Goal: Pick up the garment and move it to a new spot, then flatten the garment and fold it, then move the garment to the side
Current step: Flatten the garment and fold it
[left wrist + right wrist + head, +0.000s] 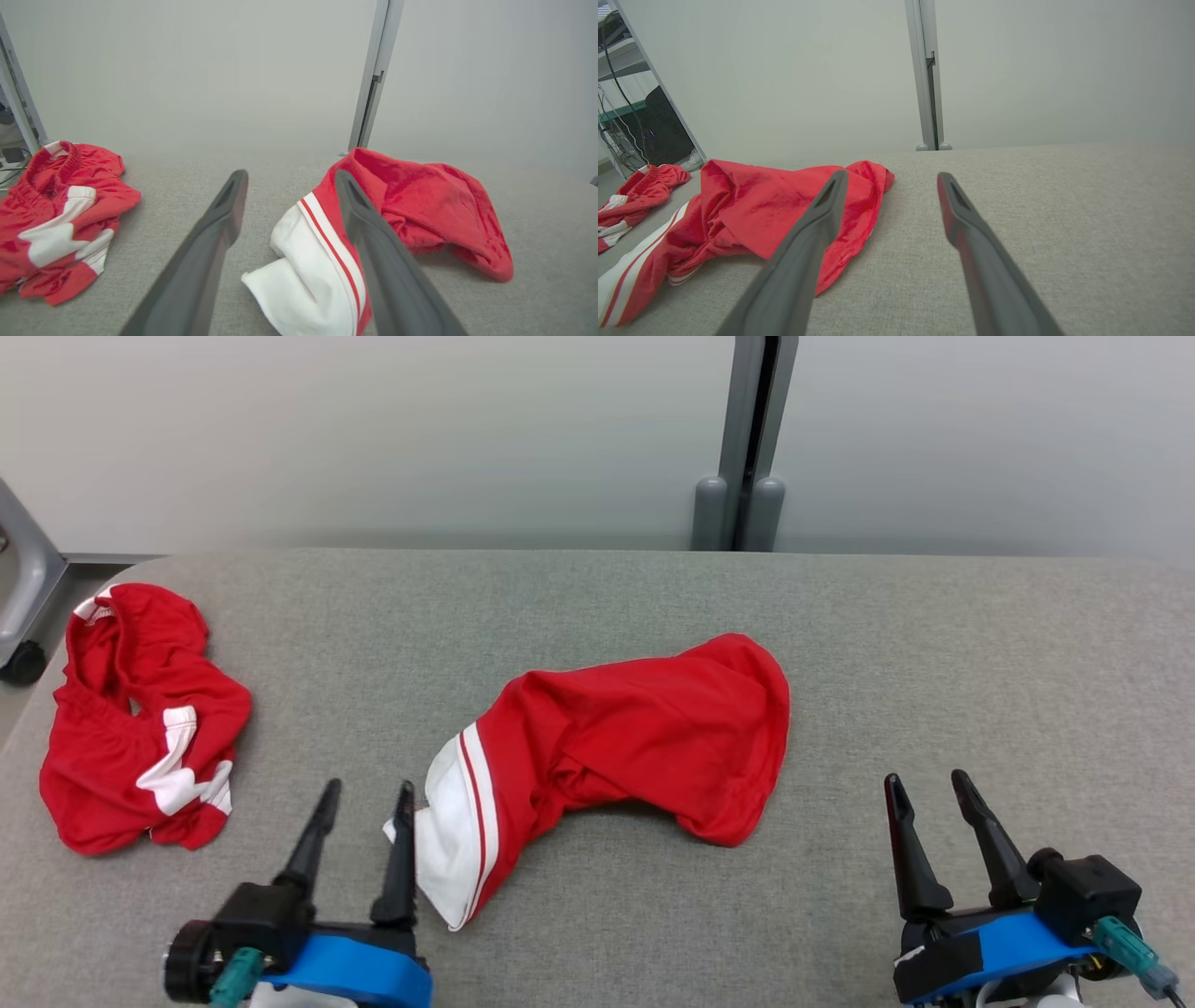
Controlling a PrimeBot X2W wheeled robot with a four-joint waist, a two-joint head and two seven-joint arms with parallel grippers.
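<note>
A red garment (644, 733) with a white, red-striped end lies crumpled in the middle of the grey table (934, 644); it also shows in the left wrist view (420, 205) and the right wrist view (752, 210). My left gripper (366, 789) is open at the lower left, its right finger (400, 859) right beside the garment's white end, nothing between its fingers. Over bare table at the lower right, my right gripper (929, 782) stands open, well clear of the cloth. In the wrist views the left gripper (289, 179) and right gripper (892, 179) both show spread fingers.
A second red and white garment (140, 719) lies bunched at the table's left edge, also seen in the left wrist view (56, 219). A grey post (747, 448) rises behind the table against the pale wall. A wheeled grey frame (23, 597) stands off the far left corner.
</note>
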